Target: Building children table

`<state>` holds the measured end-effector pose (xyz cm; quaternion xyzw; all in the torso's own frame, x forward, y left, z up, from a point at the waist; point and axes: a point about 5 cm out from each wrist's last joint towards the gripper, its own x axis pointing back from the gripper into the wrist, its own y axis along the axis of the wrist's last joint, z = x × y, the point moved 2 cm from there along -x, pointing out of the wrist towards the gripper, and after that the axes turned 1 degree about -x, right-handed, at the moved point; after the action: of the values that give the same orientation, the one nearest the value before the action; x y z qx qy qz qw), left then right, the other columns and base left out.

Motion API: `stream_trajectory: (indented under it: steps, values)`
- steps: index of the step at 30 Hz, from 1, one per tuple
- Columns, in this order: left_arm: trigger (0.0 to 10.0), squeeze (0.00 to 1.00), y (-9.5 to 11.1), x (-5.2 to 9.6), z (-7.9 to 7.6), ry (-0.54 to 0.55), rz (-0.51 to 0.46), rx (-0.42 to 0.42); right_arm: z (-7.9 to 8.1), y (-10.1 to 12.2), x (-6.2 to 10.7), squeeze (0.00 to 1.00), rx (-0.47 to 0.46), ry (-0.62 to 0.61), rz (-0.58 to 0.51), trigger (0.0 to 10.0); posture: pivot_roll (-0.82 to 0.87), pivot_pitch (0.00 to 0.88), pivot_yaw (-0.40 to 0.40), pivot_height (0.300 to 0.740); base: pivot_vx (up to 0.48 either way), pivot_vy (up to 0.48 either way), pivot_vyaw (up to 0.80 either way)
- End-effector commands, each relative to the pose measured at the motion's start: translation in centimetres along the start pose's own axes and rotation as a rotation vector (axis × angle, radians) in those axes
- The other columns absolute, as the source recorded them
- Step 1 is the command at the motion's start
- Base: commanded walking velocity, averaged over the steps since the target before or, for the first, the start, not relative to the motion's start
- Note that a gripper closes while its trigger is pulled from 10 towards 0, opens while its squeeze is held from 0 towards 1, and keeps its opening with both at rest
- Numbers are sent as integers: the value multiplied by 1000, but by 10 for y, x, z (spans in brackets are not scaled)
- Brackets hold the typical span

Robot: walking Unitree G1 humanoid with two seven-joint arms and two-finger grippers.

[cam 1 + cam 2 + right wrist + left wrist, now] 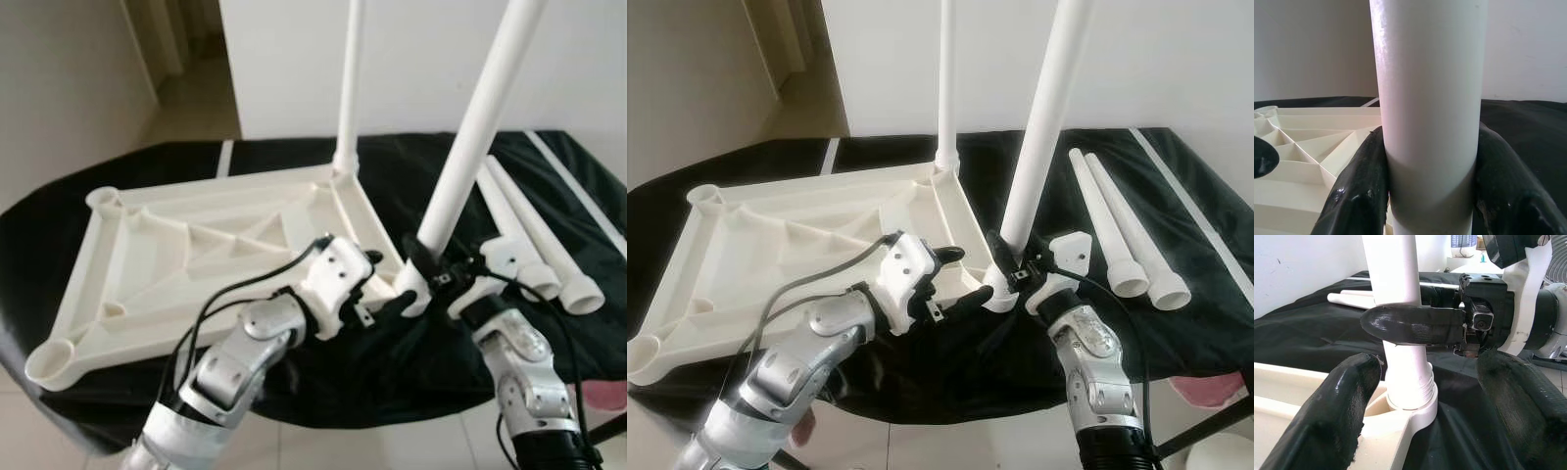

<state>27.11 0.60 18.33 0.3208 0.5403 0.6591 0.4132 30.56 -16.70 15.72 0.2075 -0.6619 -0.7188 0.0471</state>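
We see upturned tabletop on black cloth. Right gripper clenched on white leg — threaded end seated in tabletop's near corner socket. Left gripper beside that socket, fingers spread, grasping nothing. Second leg upright at tabletop's far corner — two spare legs beyond tabletop's right edge.

A cream plastic table panel lies underside up on the black-draped tabletop, ribs and corner sockets showing. One white leg stands upright in its corner socket at 12 o'clock. A second white leg stands in the near corner socket at 4 o'clock, tilted, its threaded end seated. Two loose white legs lie side by side at 3 o'clock.
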Motion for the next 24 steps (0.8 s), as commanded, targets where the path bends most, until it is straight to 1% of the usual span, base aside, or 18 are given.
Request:
stream_trajectory:
  steps: [1, 2, 4, 5, 6, 7, 8, 10, 11, 12, 13, 14, 16, 17, 20, 22, 24]
  values:
    - [10000, 0, -1, 1, -3, -44, 5, 13, -8, -18, 3, 0, -22, -125, 85, 10000, -44, 23, 28, 740, 0, 0, 0]
    - [10000, 0, -1, 1, -3, -44, 5, 13, -8, -18, 3, 0, -22, -125, 85, 10000, -44, 23, 28, 740, 0, 0, 0]
    - [10000, 0, -2, 1, -3, -45, 8, 13, -6, -17, -1, 0, 10, -211, 70, 10000, -42, 23, 26, 740, 0, 0, 0]
    - [10000, 0, -1, 1, -4, -47, 8, 12, -3, -17, -2, 0, 14, -261, 61, 10000, -41, 24, 24, 740, 0, 0, 0]
    - [10000, 0, -1, 1, -4, -47, 8, 12, -3, -17, -2, 0, 14, -261, 61, 10000, -41, 24, 24, 740, 0, 0, 0]
    - [10000, 0, -1, 1, -4, -47, 7, 13, -1, -17, -4, 0, 9, -320, 52, 10000, -40, 23, 22, 740, 0, 0, 0]
    - [10000, 0, -1, 1, -4, -47, 7, 13, -1, -17, -4, 0, 9, -320, 52, 10000, -40, 23, 22, 740, 0, 0, 0]
    - [10000, 0, -1, 1, -3, -46, 6, 12, 1, -20, -4, 0, -19, -444, 54, 10000, -37, 25, 19, 740, 0, 0, 0]
    - [10000, 0, -1, 1, -3, -46, 6, 12, 2, -22, -4, 0, -52, -500, 57, 10000, -37, 25, 18, 740, 0, 0, 0]
    - [10000, 0, -1, 1, -3, -46, 6, 12, 2, -22, -4, 0, -52, -500, 57, 10000, -37, 25, 18, 740, 0, 0, 0]
    - [10000, 0, 0, 1, -3, -47, 5, 13, 7, -26, -6, 0, -93, -549, 69, 10000, -32, 25, 17, 740, 0, 0, 0]
    - [10000, 0, 0, 1, -3, -47, 5, 13, 7, -26, -6, 0, -93, -549, 69, 10000, -32, 25, 17, 740, 0, 0, 0]
    - [10000, 0, 0, 1, -4, -51, 4, 14, 19, -26, -14, 0, -114, -531, 65, 10000, -32, 23, 19, 740, 0, 0, 0]
    - [10000, 0, 0, 1, -5, -53, 4, 15, 21, -24, -16, 0, -110, -521, 58, 10000, -32, 23, 19, 740, 0, 0, 0]
    - [10000, 0, 0, 0, -5, -56, 5, 16, 21, -21, -16, 0, -106, -519, 38, 10000, -31, 24, 17, 740, 0, 0, 0]
    - [10000, 0, 0, 0, -5, -57, 4, 18, 21, -16, -16, 0, -75, -514, 13, 10000, -32, 25, 18, 740, 0, 0, 0]
    - [10000, 0, 0, 0, -5, -57, 4, 19, 21, -14, -16, 0, -66, -514, 1, 10000, -32, 25, 18, 740, 0, 0, 0]
